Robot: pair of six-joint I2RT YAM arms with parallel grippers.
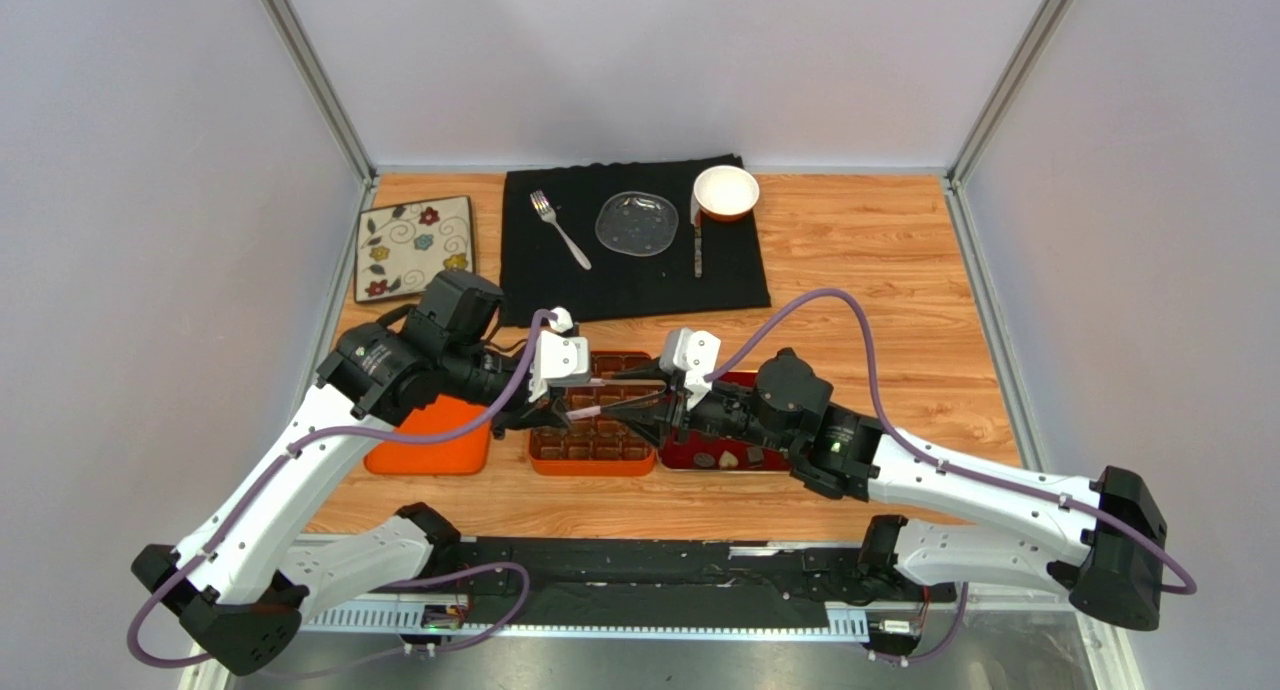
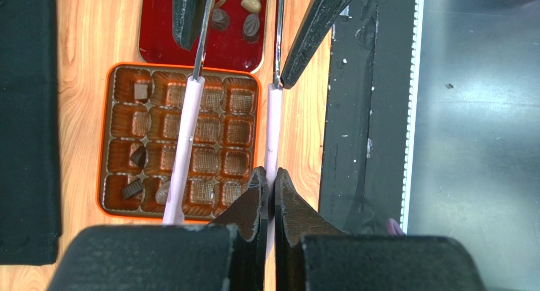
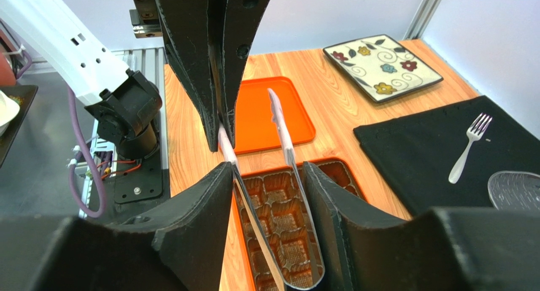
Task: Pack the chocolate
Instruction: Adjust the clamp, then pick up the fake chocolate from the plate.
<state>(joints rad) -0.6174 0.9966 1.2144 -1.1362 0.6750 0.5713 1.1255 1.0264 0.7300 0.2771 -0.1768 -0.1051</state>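
Note:
A pair of metal tongs (image 1: 609, 405) with pink tips spans between both grippers, above the orange box (image 1: 594, 467) of grid compartments. My left gripper (image 2: 270, 176) is shut on one pink tip; the other arm (image 2: 187, 133) hangs free over the box. My right gripper (image 3: 266, 167) clasps the tongs' bent end, a finger pressed on the outside of each arm. Several chocolate pieces (image 2: 138, 156) lie in the box's back row. More chocolate (image 2: 251, 26) sits on the dark red tray (image 1: 759, 461) to the right of the box.
The orange lid (image 1: 436, 438) lies left of the box. Behind it a black cloth (image 1: 631, 278) carries a fork (image 1: 559, 228), a glass plate (image 1: 637, 221), a white bowl (image 1: 726, 192) and a knife. A floral plate (image 1: 413, 246) sits back left.

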